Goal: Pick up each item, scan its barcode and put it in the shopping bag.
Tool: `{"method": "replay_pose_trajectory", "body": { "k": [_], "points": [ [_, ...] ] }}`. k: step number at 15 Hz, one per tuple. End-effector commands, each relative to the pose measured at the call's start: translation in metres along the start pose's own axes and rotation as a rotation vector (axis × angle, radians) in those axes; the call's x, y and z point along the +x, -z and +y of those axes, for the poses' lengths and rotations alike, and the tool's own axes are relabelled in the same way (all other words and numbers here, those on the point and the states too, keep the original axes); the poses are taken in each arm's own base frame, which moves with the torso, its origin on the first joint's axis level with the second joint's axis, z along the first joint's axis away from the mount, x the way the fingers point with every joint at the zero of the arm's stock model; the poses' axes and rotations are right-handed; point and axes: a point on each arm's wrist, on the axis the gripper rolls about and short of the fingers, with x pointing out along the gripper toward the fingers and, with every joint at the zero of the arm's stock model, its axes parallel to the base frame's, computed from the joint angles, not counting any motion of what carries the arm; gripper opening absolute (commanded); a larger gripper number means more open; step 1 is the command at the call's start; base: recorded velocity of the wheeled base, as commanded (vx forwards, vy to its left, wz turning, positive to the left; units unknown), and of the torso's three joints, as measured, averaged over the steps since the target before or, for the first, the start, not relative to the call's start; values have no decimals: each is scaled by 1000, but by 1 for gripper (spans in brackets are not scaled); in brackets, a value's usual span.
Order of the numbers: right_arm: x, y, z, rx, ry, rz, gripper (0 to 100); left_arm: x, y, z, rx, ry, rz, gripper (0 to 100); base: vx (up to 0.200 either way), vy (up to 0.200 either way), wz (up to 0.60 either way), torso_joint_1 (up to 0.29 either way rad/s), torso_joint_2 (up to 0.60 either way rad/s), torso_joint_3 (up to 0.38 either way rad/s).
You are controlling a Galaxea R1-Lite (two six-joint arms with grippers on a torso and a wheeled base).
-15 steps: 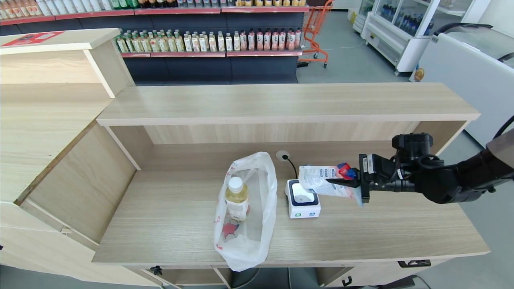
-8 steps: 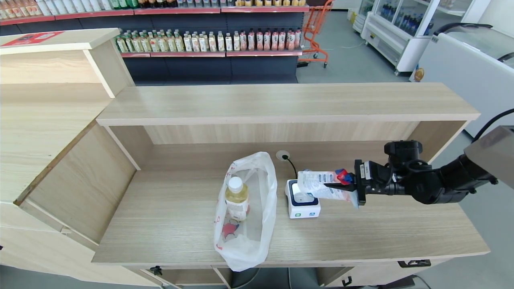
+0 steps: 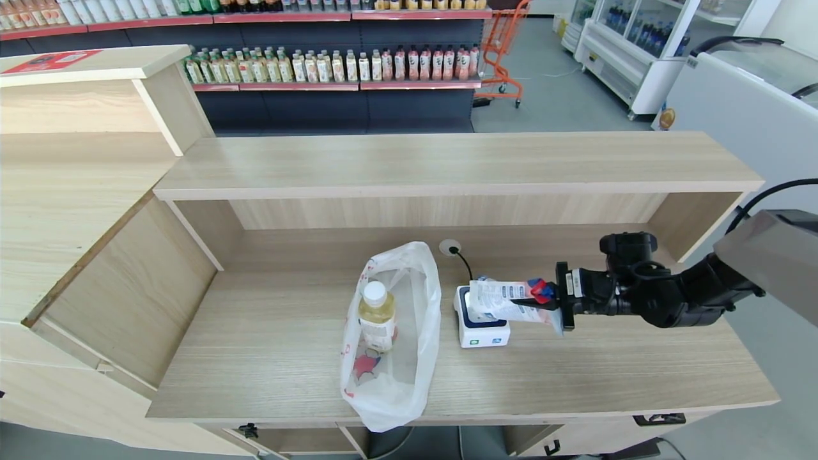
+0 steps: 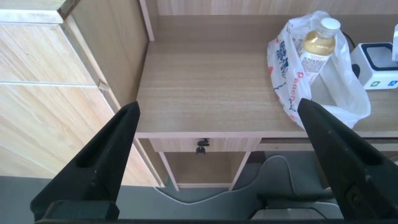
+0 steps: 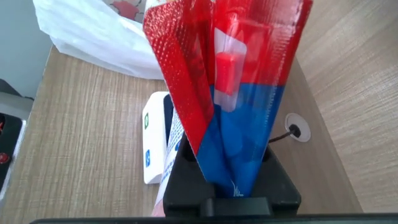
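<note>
My right gripper (image 3: 540, 298) is shut on a flat snack pouch (image 3: 508, 299), white with print on one face and red and blue at the gripped end. The pouch (image 5: 233, 81) is held level just above the white barcode scanner (image 3: 482, 317), its free end over the scanner's dark window. The scanner (image 5: 157, 146) also peeks out beside the pouch in the right wrist view. To the scanner's left lies the white shopping bag (image 3: 393, 332), mouth open, with a yellow-drink bottle (image 3: 377, 315) inside. My left gripper (image 4: 217, 162) is open, off the counter's front left edge, far from the bag (image 4: 323, 68).
A black cable (image 3: 463, 260) runs from the scanner to a round grommet (image 3: 450, 246) at the back of the counter. A raised wooden ledge (image 3: 447, 163) walls the rear, and a side panel (image 3: 128, 281) closes the left. Bare counter (image 3: 607, 364) lies right of the scanner.
My right gripper has carried the pouch leftward and a little lower, bringing its free end over the scanner window. The bag, bottle and scanner have stayed put.
</note>
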Motion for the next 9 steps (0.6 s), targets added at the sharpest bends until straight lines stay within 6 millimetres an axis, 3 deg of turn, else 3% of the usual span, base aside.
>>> {"method": "replay_pose_trajectory", "body": {
  "k": [1, 9],
  "points": [
    [8, 8, 1, -13, -9, -11, 0, 0, 0, 0, 0, 0, 0, 100, 0, 0, 0, 0, 0, 0],
    [38, 16, -4, -81, -32, -53, 0, 0, 0, 0, 0, 0, 0, 100, 0, 0, 0, 0, 0, 0]
  ]
}}
